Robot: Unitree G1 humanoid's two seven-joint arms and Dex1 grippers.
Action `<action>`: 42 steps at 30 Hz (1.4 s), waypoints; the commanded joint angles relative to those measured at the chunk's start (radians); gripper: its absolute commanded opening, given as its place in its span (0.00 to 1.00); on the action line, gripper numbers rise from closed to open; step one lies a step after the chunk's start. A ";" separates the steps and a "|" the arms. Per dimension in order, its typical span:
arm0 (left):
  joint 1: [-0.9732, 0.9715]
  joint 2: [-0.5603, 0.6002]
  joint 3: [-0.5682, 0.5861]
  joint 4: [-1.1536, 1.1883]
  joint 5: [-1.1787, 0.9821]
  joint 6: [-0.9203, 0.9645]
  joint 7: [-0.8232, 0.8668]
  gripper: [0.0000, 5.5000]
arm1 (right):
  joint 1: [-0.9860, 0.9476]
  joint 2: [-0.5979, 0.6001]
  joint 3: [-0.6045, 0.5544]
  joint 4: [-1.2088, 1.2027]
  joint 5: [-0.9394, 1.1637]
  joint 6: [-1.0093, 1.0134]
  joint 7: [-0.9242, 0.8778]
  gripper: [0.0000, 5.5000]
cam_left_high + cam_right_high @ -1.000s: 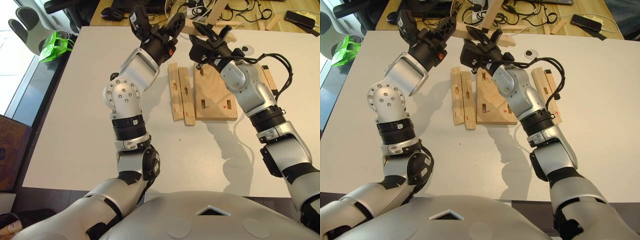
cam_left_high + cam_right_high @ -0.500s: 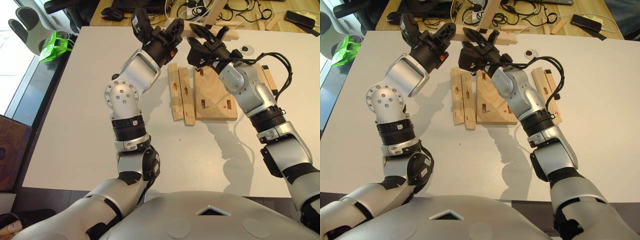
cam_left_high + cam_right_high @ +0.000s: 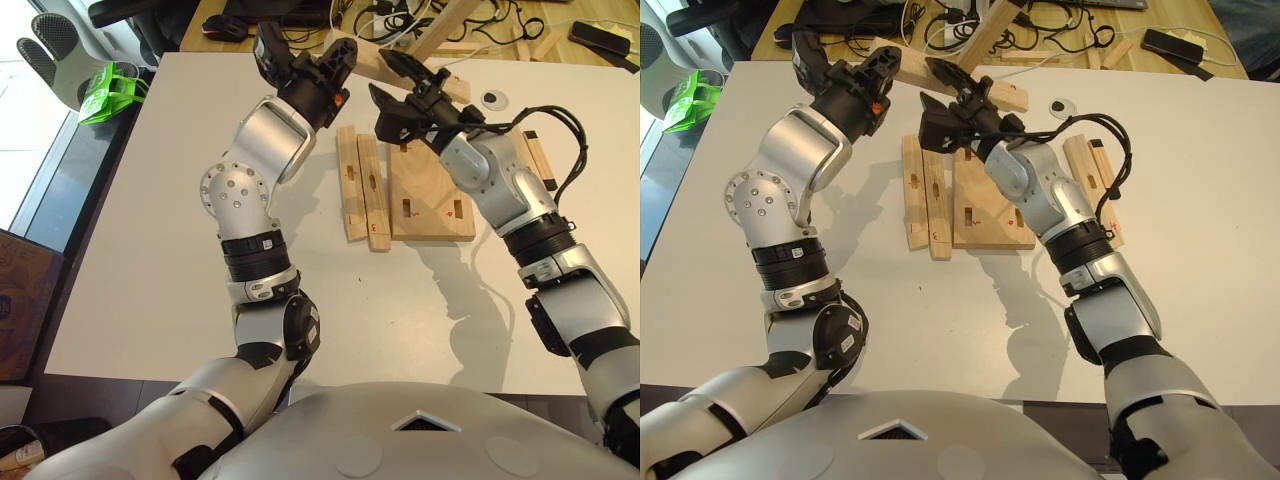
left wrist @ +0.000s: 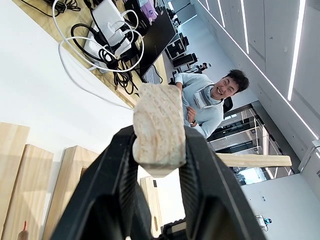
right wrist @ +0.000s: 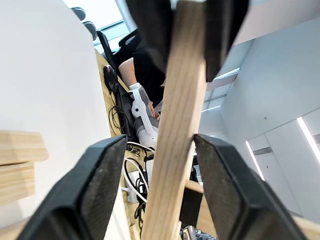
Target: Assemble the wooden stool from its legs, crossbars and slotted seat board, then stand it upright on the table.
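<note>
Hold the leg (image 4: 157, 127) steady above the far edge of the seat board (image 3: 430, 190) in the clamped left end effector (image 3: 303, 55), then draw the opening right end effector (image 3: 392, 82) back off that leg.

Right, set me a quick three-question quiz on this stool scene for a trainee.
1. True or false: the left gripper is shut on a wooden bar.
2. The slotted seat board is: A) flat on the table; B) standing on edge; C) lifted in the air.
3. How many slotted wooden pieces lie beside the board on the robot's left?
Key: 1 true; 2 A; 3 two.
</note>
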 commanded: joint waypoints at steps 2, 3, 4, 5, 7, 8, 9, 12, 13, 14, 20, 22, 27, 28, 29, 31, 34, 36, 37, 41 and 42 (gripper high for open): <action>-0.070 0.043 -0.023 -0.008 0.050 -0.036 -0.047 0.18 | 0.110 -0.102 0.012 -0.089 0.069 -0.055 0.176 0.59; -0.081 0.083 -0.039 -0.009 0.081 -0.031 -0.073 0.18 | 0.135 -0.133 0.000 -0.117 0.084 -0.053 0.211 0.62; -0.096 0.124 -0.051 -0.011 0.107 -0.024 -0.099 0.18 | 0.159 -0.168 -0.017 -0.146 0.101 -0.042 0.253 0.63; -0.110 0.159 -0.058 -0.012 0.124 -0.013 -0.121 0.18 | 0.182 -0.195 -0.035 -0.171 0.123 -0.024 0.293 0.63; -0.130 0.226 -0.074 -0.023 0.144 0.026 -0.166 0.18 | 0.233 -0.246 -0.069 -0.219 0.196 0.017 0.387 0.57; -0.131 0.261 -0.089 -0.039 0.145 0.062 -0.190 0.18 | 0.265 -0.277 -0.081 -0.247 0.229 0.041 0.440 0.54; -0.129 0.289 -0.102 -0.056 0.143 0.095 -0.212 0.18 | 0.293 -0.300 -0.092 -0.275 0.263 0.068 0.489 0.51; -0.117 0.348 -0.105 -0.109 0.113 0.187 -0.252 0.18 | 0.385 -0.383 -0.144 -0.405 0.351 0.206 0.631 0.40; -0.114 0.360 -0.094 -0.126 0.100 0.211 -0.255 0.18 | 0.419 -0.430 -0.165 -0.447 0.361 0.254 0.675 0.37; -0.112 0.368 -0.081 -0.138 0.089 0.228 -0.257 0.18 | 0.449 -0.469 -0.188 -0.484 0.376 0.305 0.713 0.32; -0.102 0.373 -0.026 -0.176 0.065 0.266 -0.227 0.18 | 0.552 -0.632 -0.285 -0.575 0.395 0.456 0.833 0.12; -0.099 0.366 -0.017 -0.183 0.064 0.270 -0.216 0.18 | 0.573 -0.637 -0.250 -0.552 0.382 0.454 0.859 0.05; -0.115 0.336 -0.010 -0.183 0.057 0.267 -0.186 0.18 | 0.473 -0.468 -0.116 -0.374 0.316 0.432 0.813 0.00; -0.119 0.332 -0.011 -0.181 0.055 0.270 -0.182 0.18 | 0.449 -0.429 -0.093 -0.346 0.314 0.428 0.807 0.00; -0.120 0.329 -0.011 -0.182 0.053 0.272 -0.178 0.18 | 0.425 -0.391 -0.071 -0.321 0.309 0.422 0.802 0.00; -0.122 0.327 -0.011 -0.182 0.050 0.275 -0.172 0.18 | 0.390 -0.329 -0.037 -0.283 0.302 0.410 0.788 0.00; -0.126 0.333 -0.016 -0.182 0.053 0.283 -0.170 0.18 | 0.354 -0.239 -0.008 -0.277 0.323 0.430 0.788 0.00; -0.128 0.351 -0.026 -0.184 0.068 0.290 -0.181 0.18 | 0.334 -0.196 0.012 -0.276 0.320 0.435 0.782 0.00; -0.132 0.365 -0.037 -0.183 0.080 0.294 -0.194 0.18 | 0.331 -0.187 0.016 -0.277 0.315 0.437 0.777 0.00; -0.133 0.541 -0.134 -0.194 0.200 0.284 -0.349 0.18 | 0.380 -0.224 -0.024 -0.354 0.344 0.508 0.790 0.00; -0.137 0.581 -0.152 -0.188 0.226 0.278 -0.395 0.18 | 0.406 -0.248 -0.043 -0.395 0.367 0.542 0.812 0.00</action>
